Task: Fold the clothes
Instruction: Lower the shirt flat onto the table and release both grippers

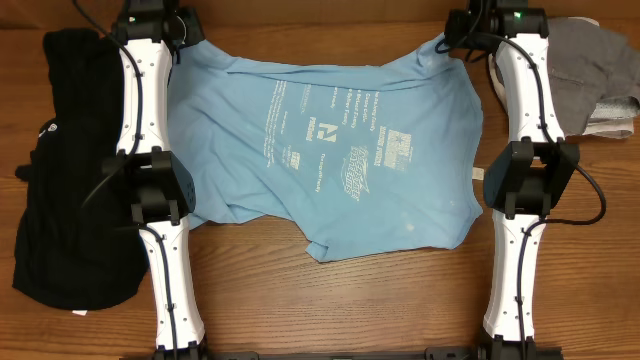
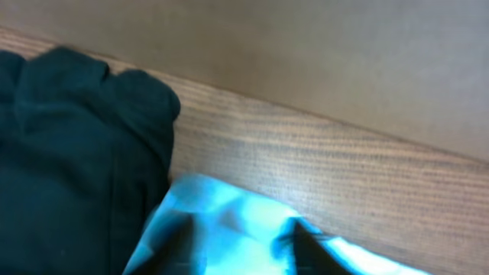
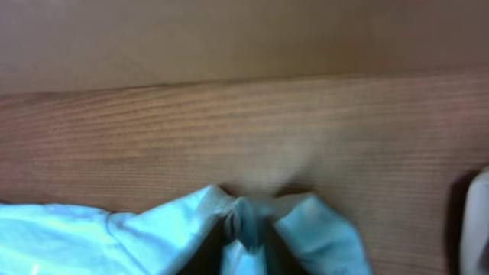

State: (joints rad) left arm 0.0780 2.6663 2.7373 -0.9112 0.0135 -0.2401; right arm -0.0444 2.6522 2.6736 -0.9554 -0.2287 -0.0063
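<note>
**Shirt corners at both tools, hold uncertain**

The light blue T-shirt (image 1: 330, 150) lies spread across the middle of the table (image 1: 330, 300) with its white printing showing and its near edge rumpled. Its two far corners reach the tools. At the far left corner, the left tool (image 2: 241, 250) shows dark fingers (image 2: 306, 248) on either side of a fold of blue cloth. At the far right corner, the cloth gathers into a small pinch at the right tool (image 3: 244, 248). In neither wrist view can I tell whether the jaws clamp the cloth or stand slightly apart around it.

If either hold is loose, that corner could slip out as the far edge is drawn toward the near side, and the fold would come out skewed. The black garment (image 1: 70, 170) lies just beside the left corner and could get caught up with it. The grey garment (image 1: 600, 70) lies at the far right, apart from the shirt.
</note>
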